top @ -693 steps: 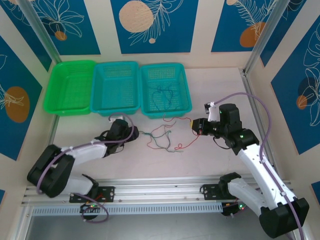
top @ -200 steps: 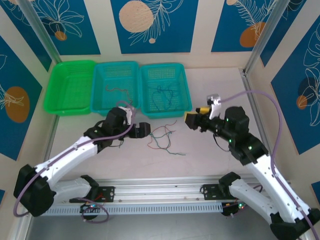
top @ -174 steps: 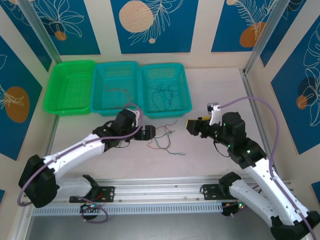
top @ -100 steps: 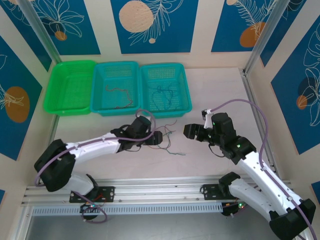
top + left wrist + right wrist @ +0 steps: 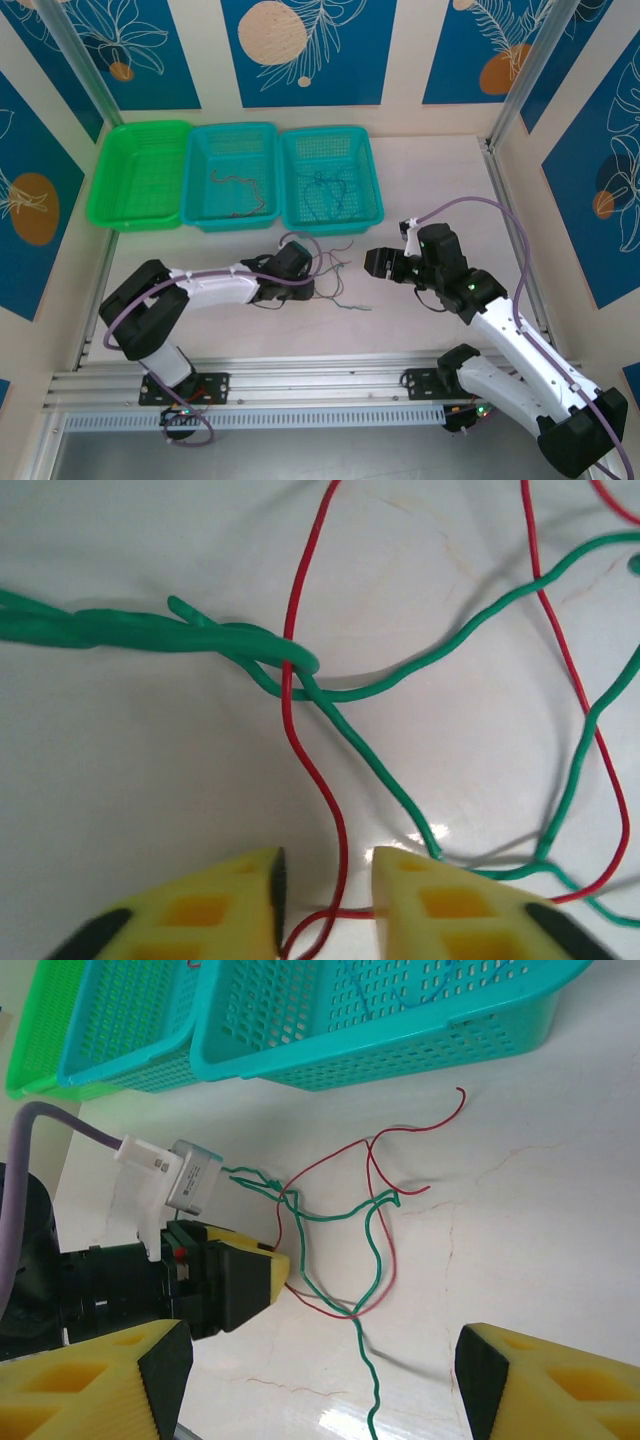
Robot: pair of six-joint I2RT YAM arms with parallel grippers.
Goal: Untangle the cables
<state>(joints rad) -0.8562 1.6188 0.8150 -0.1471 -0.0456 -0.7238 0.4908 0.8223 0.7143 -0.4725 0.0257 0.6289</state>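
Note:
A tangle of red and green cables (image 5: 335,275) lies on the white table in front of the baskets. My left gripper (image 5: 308,283) is low at the tangle's left end. In the left wrist view its jaws (image 5: 325,920) stand narrowly apart with the red cable (image 5: 300,630) running between them, a gap still showing. The green cable (image 5: 200,638) loops around the red one just ahead. My right gripper (image 5: 378,262) hovers wide open to the right of the tangle, holding nothing. The right wrist view shows the green cable (image 5: 375,1230) crossing the red cable (image 5: 330,1155).
Three baskets stand along the back: a green one (image 5: 100,180), a middle teal one (image 5: 232,222) holding a thin cable (image 5: 238,188), and a right teal one (image 5: 335,228) holding dark cables (image 5: 328,195). Metal rails run along the near edge.
My left gripper has moved right onto the tangle's left end and its jaws have narrowed around the red cable. My right gripper has hardly moved, but has opened.

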